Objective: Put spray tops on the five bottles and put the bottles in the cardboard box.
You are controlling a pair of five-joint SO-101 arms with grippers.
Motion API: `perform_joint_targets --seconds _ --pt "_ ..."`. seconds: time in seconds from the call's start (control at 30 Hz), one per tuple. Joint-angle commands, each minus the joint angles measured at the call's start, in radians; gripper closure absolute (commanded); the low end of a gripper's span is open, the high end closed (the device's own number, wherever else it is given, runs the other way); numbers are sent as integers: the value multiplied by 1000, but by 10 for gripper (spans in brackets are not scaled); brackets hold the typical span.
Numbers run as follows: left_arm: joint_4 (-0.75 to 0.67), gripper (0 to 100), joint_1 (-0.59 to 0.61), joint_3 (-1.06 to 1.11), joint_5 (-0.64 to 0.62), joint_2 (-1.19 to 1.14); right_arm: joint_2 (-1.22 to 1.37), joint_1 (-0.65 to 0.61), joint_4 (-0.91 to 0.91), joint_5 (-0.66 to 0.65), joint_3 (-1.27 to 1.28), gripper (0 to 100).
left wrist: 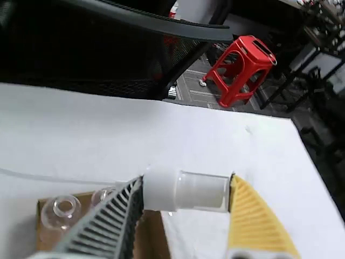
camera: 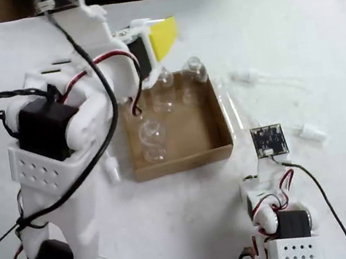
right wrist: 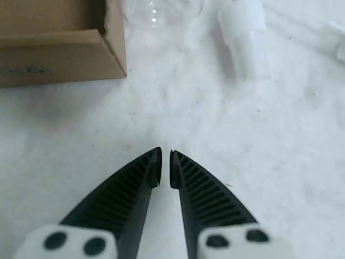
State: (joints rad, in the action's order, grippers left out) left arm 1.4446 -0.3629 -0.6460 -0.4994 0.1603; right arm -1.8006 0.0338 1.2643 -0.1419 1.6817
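My left gripper (left wrist: 186, 183) is shut on a white spray top (left wrist: 160, 189) with a clear cap, held sideways between the black and yellow fingers. In the high view the left gripper (camera: 151, 38) hangs over the far edge of the cardboard box (camera: 185, 161). Several clear bottles stand in the box (left wrist: 48, 240), among them an open-necked one (left wrist: 59, 209) and others (camera: 150, 132). My right gripper (right wrist: 165, 168) is shut and empty, low over the table near the box corner (right wrist: 110, 48). A clear bottle (right wrist: 161, 9) and a loose spray top (right wrist: 245, 38) lie beyond it.
Loose white spray tops lie on the table: one (camera: 309, 133) right of the box, one (camera: 247, 77) farther back, one (camera: 110, 169) by the box's left side. The left arm's body (camera: 58, 163) and cables cover the left of the table. A red stool (left wrist: 242, 70) stands off the table.
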Motion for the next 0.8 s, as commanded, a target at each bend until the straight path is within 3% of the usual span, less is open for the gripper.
perform_joint_targets --seconds 0.0,0.27,0.5,0.6,0.77 --pt "5 976 62 -6 -417 1 -1 2 5 2 9 981" --pt "81 976 8 117 -563 24 -1 2 5 2 9 981" --pt "75 976 -38 236 -462 325 -1 2 5 2 9 981" --pt "-41 976 -12 364 -437 466 -1 2 5 2 9 981" --pt "-348 976 39 779 -440 579 -1 2 5 2 9 981"
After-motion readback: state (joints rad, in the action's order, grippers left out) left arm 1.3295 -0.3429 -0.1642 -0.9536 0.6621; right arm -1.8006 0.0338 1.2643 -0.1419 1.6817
